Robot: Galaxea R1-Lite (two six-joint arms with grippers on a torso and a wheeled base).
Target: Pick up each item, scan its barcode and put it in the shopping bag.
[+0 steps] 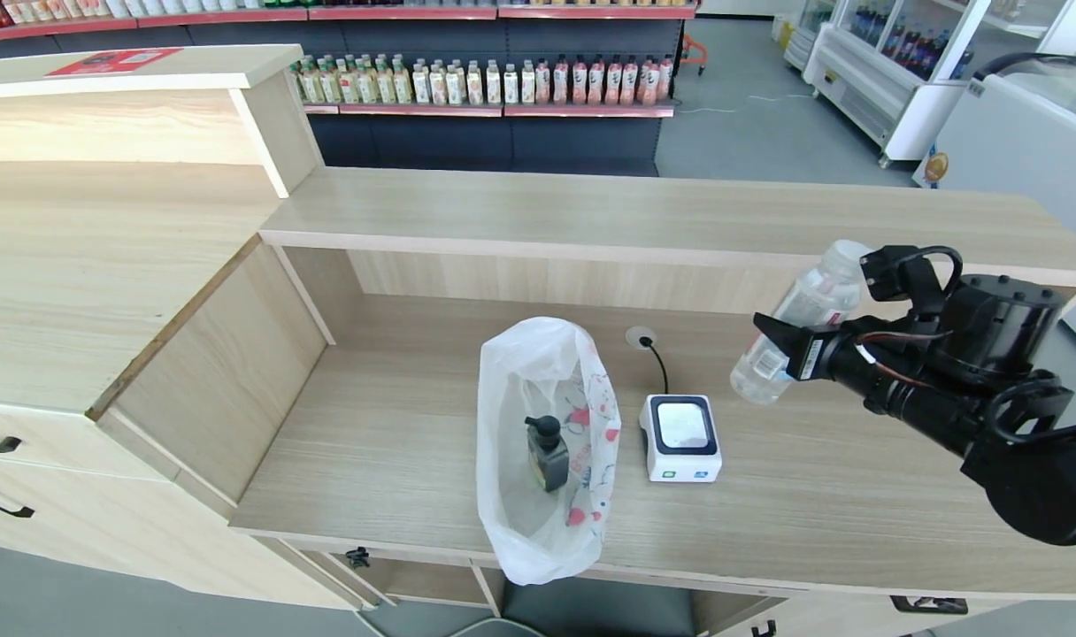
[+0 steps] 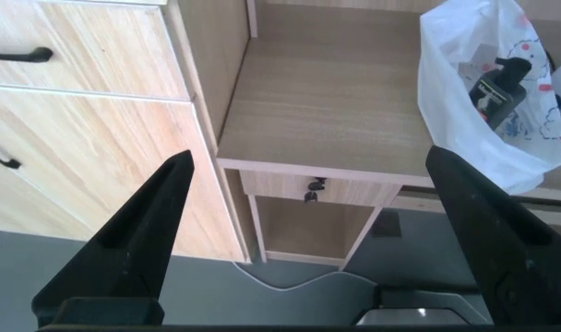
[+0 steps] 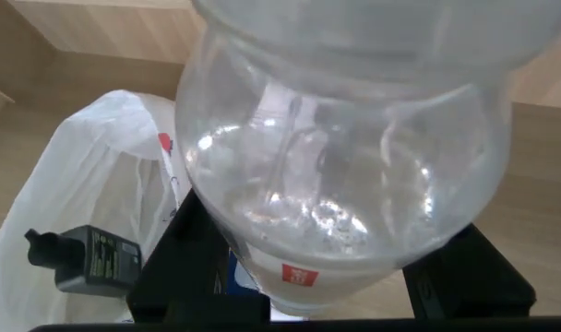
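Note:
My right gripper (image 1: 790, 341) is shut on a clear plastic water bottle (image 1: 795, 323), held tilted in the air above the counter, to the right of the white barcode scanner (image 1: 681, 436). The bottle's cap and shoulder loom close in the right wrist view. A white shopping bag (image 1: 538, 442) stands open left of the scanner with a dark pump bottle (image 1: 547, 453) inside; the same shopping bag (image 2: 488, 88) shows in the left wrist view. My left gripper (image 2: 308, 231) hangs open above and in front of the counter's left end, holding nothing.
The wooden counter (image 1: 396, 442) has a raised back ledge (image 1: 662, 217) and a tall side cabinet (image 1: 104, 265) at left. A black cable (image 1: 657, 358) runs from the scanner to a hole in the top. Drawers with dark handles (image 2: 17, 55) sit beside the counter.

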